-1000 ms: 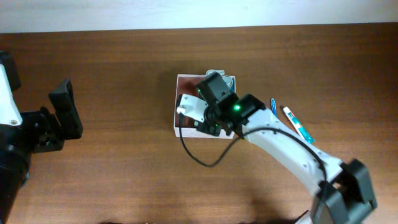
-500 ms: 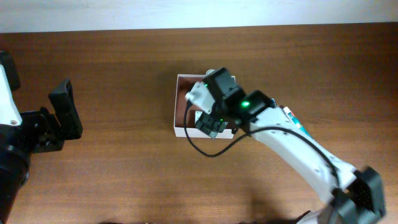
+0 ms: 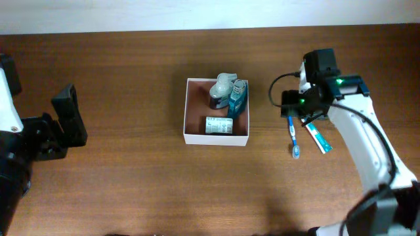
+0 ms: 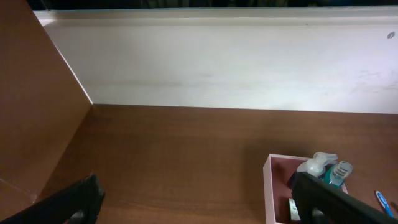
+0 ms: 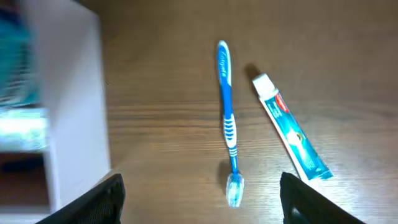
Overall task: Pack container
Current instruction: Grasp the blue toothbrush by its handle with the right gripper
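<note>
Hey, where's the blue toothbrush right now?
In the overhead view the blue toothbrush lies flat on the table on the right side, outside the container, with the toothpaste tube just to its right.

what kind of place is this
Likely a robot lab bench rather than a bathroom: a bare wooden table against a plain white wall, a robot arm over it, and a container of toiletries with a toothbrush and toothpaste laid out beside it.

matt wood table [image 3: 131, 177] — glossy toothbrush [image 5: 228, 124]
</note>
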Controlling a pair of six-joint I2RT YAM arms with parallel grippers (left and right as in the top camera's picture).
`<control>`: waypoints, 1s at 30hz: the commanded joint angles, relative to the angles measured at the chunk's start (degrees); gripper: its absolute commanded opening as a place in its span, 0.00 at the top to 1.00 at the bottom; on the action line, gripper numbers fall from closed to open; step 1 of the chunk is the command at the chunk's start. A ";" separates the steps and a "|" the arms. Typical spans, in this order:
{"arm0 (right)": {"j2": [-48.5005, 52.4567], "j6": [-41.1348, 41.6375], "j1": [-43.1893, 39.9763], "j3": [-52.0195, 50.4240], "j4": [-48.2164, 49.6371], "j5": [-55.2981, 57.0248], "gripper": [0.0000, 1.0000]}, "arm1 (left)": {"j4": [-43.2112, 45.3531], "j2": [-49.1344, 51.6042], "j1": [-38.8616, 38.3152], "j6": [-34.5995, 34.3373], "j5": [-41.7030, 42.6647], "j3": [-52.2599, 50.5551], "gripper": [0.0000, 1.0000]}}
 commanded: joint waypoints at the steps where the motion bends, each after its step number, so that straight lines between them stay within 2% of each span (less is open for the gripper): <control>1: 6.32 3.10 -1.95 -1.05 1.03 0.09 0.30 | 0.00 -0.09 0.24 0.52 -0.63 0.11 0.01; 3: 10.56 3.08 -2.14 -1.05 1.18 0.09 0.41 | 0.00 -0.09 0.24 0.52 -0.63 0.11 0.01; 13: 23.78 3.15 -2.58 -1.05 2.67 0.50 0.47 | 0.00 -0.09 0.24 0.52 -0.63 0.11 0.01; 21: 25.33 3.13 -2.58 -1.14 2.32 0.55 0.96 | 0.00 -0.09 0.24 0.52 -0.63 0.11 0.01; 25: 24.02 3.13 -2.47 -1.07 0.68 1.75 0.96 | 0.00 -0.09 0.24 0.52 -0.63 0.11 0.01; 30: 14.95 3.08 -1.68 -0.42 -0.48 1.55 0.96 | 0.00 -0.09 0.24 0.52 -0.63 0.11 0.01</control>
